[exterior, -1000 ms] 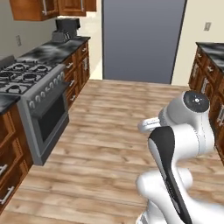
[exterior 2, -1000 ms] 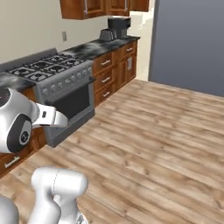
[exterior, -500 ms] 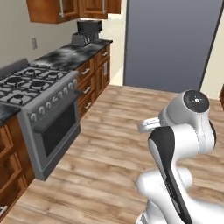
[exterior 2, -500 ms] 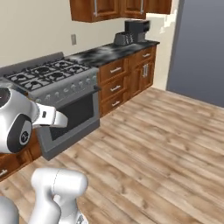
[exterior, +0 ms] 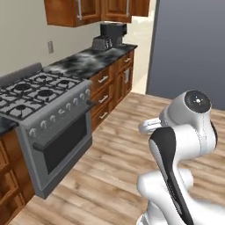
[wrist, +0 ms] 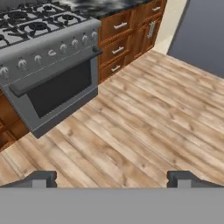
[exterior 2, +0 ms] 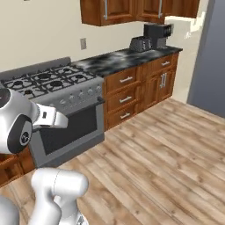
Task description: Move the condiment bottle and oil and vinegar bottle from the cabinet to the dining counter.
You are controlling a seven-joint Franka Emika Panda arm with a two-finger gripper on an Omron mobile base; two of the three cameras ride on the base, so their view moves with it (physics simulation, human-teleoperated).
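Nearest, the gripper (wrist: 111,178) is held wide open over wood floor (wrist: 144,118), nothing in it. Beyond, stove (exterior: 41,94) and marble worktop (exterior: 88,59) are still ahead. Farthest, the cabinet (exterior 2: 132,9) is seen, doors shut; bottles unseen. Likely light, rigid, slippery: best gripped mid-body.

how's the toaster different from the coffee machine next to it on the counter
The toaster is low, rounded and grey, while the coffee machine is taller, boxy and near black. In the right base view the toaster sits nearer the stove, and the coffee machine stands further along, toward the counter's far end. Both stand upright on the same dark marbled counter, below the wall cabinets.
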